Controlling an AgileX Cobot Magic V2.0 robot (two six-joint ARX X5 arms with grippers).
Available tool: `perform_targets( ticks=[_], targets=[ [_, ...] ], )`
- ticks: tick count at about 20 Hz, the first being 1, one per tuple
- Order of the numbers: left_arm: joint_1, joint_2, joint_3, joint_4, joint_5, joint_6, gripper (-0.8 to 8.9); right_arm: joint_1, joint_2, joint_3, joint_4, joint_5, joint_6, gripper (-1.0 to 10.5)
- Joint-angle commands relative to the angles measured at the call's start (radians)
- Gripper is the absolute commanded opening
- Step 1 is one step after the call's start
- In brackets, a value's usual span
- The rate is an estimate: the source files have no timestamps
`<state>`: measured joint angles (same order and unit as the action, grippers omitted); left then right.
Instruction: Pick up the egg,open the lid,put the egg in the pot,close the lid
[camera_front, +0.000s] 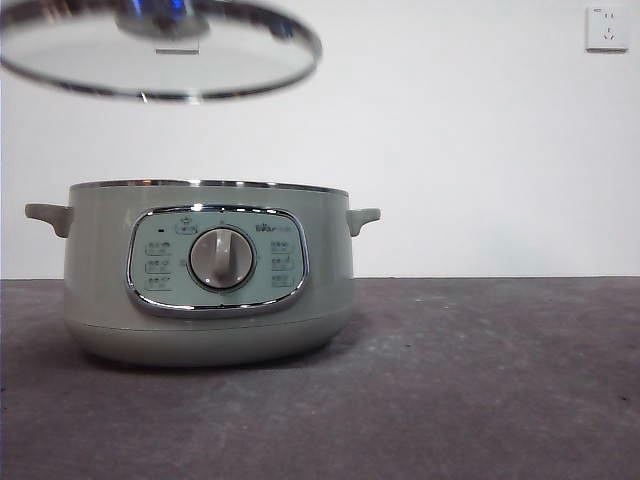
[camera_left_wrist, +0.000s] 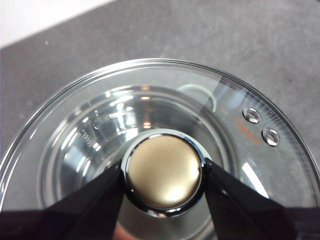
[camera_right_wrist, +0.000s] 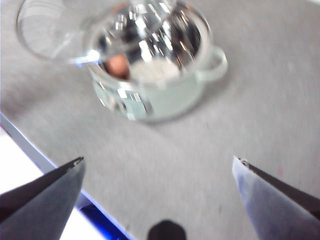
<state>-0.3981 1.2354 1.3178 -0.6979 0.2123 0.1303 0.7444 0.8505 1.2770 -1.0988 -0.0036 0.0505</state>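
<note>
The pale green pot (camera_front: 210, 275) stands on the grey table, open, with its dial facing the front view. The glass lid (camera_front: 160, 50) hangs above it, shifted toward the pot's left side. My left gripper (camera_left_wrist: 164, 172) is shut on the lid's knob (camera_left_wrist: 164, 171), one jaw on each side. In the right wrist view the pot (camera_right_wrist: 160, 95) shows from above with the reddish-brown egg (camera_right_wrist: 118, 65) lying inside it, and the lid (camera_right_wrist: 60, 27) held over one side. My right gripper (camera_right_wrist: 159, 165) is open and empty, high above the table and away from the pot.
A white wall socket (camera_front: 606, 27) is on the back wall at the top right. The grey table (camera_front: 480, 380) stretches to the right of the pot. The table's edge (camera_right_wrist: 45, 160) shows in the right wrist view.
</note>
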Motion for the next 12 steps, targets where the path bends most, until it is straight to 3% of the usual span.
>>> perform_targets(
  ticks=[1, 6, 12],
  targets=[
    [-0.016, 0.04, 0.011, 0.097, 0.003, 0.01, -0.07, 0.001, -0.074, -0.105, 0.01, 0.005, 0.089, 5.0],
    [-0.02, 0.17, 0.011, 0.173, -0.004, 0.01, -0.07, 0.001, -0.227, -0.275, 0.002, 0.02, 0.185, 5.0],
    [-0.018, 0.224, 0.011, 0.207, -0.03, 0.013, -0.07, 0.001, -0.321, -0.308, -0.055, 0.092, 0.217, 5.0]
  ],
)
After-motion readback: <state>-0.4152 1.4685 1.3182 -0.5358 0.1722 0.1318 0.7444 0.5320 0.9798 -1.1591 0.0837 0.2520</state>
